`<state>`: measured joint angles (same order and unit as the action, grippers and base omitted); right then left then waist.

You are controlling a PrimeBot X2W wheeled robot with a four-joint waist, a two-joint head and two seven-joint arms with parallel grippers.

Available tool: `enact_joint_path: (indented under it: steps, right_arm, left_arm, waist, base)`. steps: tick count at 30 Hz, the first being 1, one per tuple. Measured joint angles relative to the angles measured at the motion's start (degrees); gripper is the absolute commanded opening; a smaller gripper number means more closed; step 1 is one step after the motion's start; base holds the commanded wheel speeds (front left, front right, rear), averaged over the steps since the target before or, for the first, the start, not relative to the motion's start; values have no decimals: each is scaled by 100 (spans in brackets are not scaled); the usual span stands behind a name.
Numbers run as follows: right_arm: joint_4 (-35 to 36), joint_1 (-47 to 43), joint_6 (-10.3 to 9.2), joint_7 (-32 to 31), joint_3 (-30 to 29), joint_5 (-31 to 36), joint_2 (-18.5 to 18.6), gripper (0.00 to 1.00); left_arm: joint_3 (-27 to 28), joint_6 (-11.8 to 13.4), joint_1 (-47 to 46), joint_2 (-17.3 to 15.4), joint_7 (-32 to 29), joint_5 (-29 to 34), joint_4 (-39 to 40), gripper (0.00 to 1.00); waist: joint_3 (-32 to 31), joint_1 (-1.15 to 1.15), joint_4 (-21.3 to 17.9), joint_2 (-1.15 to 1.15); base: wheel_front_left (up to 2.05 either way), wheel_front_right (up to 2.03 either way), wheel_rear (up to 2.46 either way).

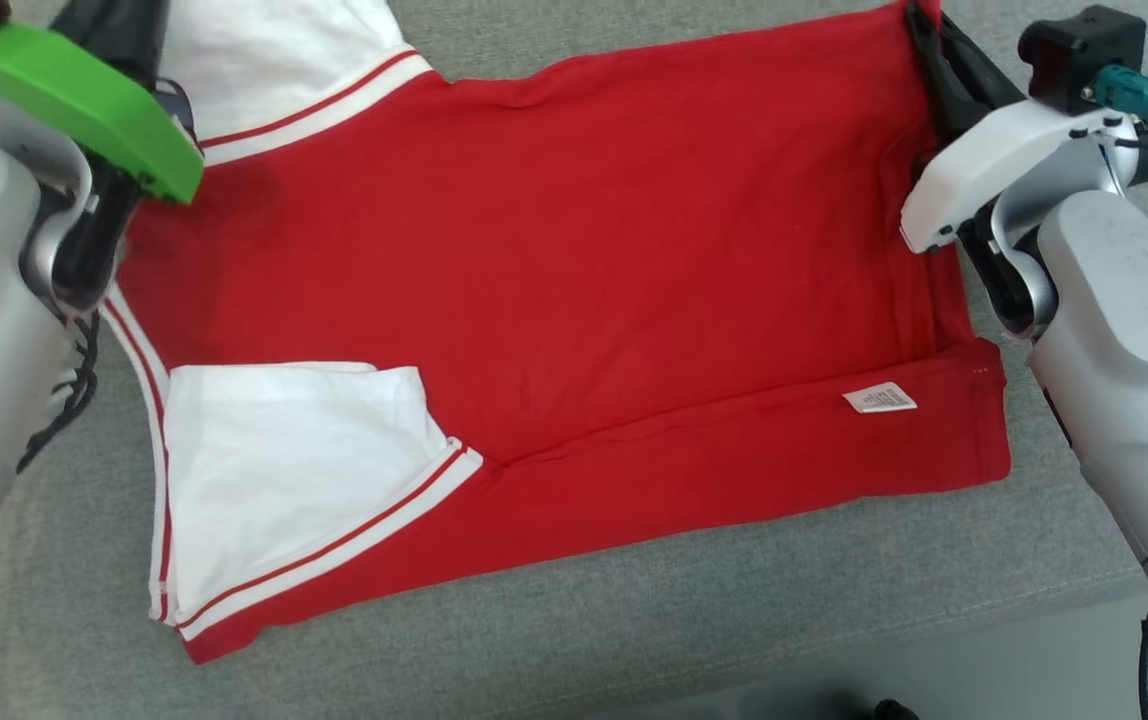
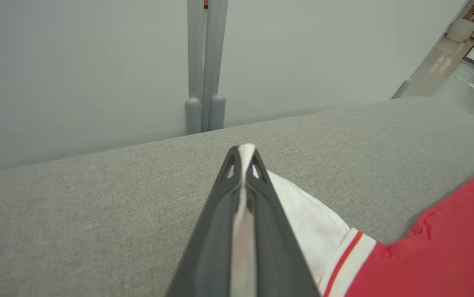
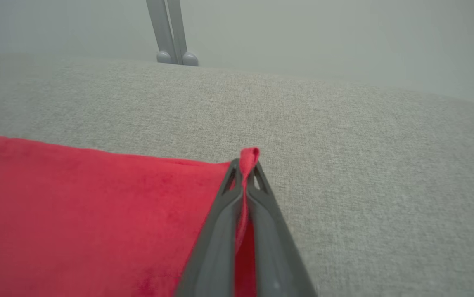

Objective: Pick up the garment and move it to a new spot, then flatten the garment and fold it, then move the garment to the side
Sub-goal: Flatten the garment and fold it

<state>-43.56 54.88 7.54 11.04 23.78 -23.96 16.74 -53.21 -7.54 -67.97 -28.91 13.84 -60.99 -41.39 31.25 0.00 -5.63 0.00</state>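
A red garment (image 1: 554, 260) with white sleeves lies spread on the grey cushioned surface (image 1: 634, 600). One white sleeve (image 1: 284, 460) is folded in at the near left, and another (image 1: 274, 60) lies at the far left. A white label (image 1: 879, 399) shows on the near hem strip. My left gripper (image 2: 245, 154) is shut on the far sleeve's white cloth (image 2: 307, 214). My right gripper (image 3: 245, 165) is shut on the red garment's far right corner (image 3: 250, 153), and its dark fingers (image 1: 939, 60) sit at that corner in the head view.
A green part (image 1: 84, 100) on my left arm covers the garment's far left edge. The surface's front edge and pale floor (image 1: 984, 660) lie at the lower right. A grey partition with posts (image 2: 206, 62) stands behind the surface.
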Motion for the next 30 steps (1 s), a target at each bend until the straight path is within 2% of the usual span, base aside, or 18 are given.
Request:
enact_joint_path:
  steps: [7,14,22,30]
  right_arm:
    - [269,-507,0,135,-135,-63,231,0]
    - [552,-1008,0,200,-310,-59,346,0]
    - [786,-1656,0,272,-690,-66,444,0]
    - [1216,-2437,0,346,-1027,-55,428,0]
  left_arm:
    - [293,0,841,-146,111,-114,955,0]
    - [1058,79,1947,-141,119,382,1817,0]
    - [1719,207,3122,114,120,809,2443,0]
    - [2092,253,4002,386,120,1024,2603,0]
  waist:
    - [-321,0,273,0]
    - [-586,0,478,0]
    - [-838,0,647,0]
    - [-1091,0,732,0]
  base:
    - [0,0,0]
    - [0,0,0]
    - [0,0,0]
    - [0,0,0]
